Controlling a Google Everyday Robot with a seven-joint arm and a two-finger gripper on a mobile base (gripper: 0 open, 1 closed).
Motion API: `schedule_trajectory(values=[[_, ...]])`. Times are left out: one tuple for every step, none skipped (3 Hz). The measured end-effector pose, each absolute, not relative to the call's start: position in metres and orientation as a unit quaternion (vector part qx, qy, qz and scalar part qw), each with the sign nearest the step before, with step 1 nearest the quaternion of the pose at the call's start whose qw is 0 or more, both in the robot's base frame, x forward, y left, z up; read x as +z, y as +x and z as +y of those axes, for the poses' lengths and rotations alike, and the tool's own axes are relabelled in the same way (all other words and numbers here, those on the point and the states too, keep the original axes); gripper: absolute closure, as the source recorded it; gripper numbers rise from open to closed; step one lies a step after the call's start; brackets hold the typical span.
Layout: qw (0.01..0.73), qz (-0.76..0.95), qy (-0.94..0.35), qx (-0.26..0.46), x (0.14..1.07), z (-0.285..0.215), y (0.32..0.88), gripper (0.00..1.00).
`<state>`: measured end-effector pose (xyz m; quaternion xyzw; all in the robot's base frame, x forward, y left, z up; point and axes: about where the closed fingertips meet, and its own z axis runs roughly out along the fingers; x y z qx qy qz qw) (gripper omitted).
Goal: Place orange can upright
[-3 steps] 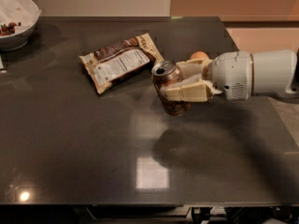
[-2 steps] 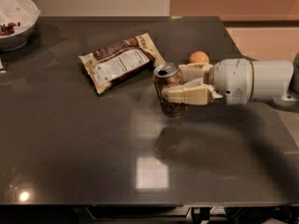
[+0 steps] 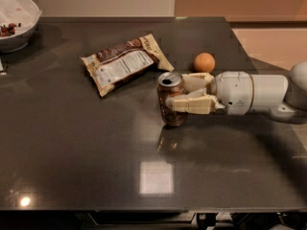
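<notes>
The orange can (image 3: 171, 115) is bronze with dark markings and a silver top. It stands upright on the dark table (image 3: 72, 147), just right of the middle. My gripper (image 3: 176, 94) reaches in from the right and is shut on the can's upper half. One cream finger (image 3: 192, 103) lies across the can's front. The other finger (image 3: 195, 82) is behind the can.
A brown-and-cream snack bag (image 3: 123, 63) lies to the can's upper left. A round orange fruit (image 3: 204, 62) sits just behind my gripper. A white bowl (image 3: 17, 23) stands at the far left corner. The table's right edge is under my arm (image 3: 259, 94).
The can and my gripper have moved down slightly, and the can's base now rests on the table. The orange fruit behind my wrist shows fully.
</notes>
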<state>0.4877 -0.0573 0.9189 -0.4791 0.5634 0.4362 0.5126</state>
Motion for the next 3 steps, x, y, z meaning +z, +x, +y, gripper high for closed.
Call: schedule_trajectory(values=[[0.524, 0.549, -0.477, 0.444, 0.9113, -0.0559, 0.4886, 0.82], [0.531, 0.541, -0.473, 0.449, 0.9059, -0.0552, 0.4895, 0.58], [0.533, 0.538, -0.47, 0.454, 0.9022, -0.0545, 0.4906, 0.36]])
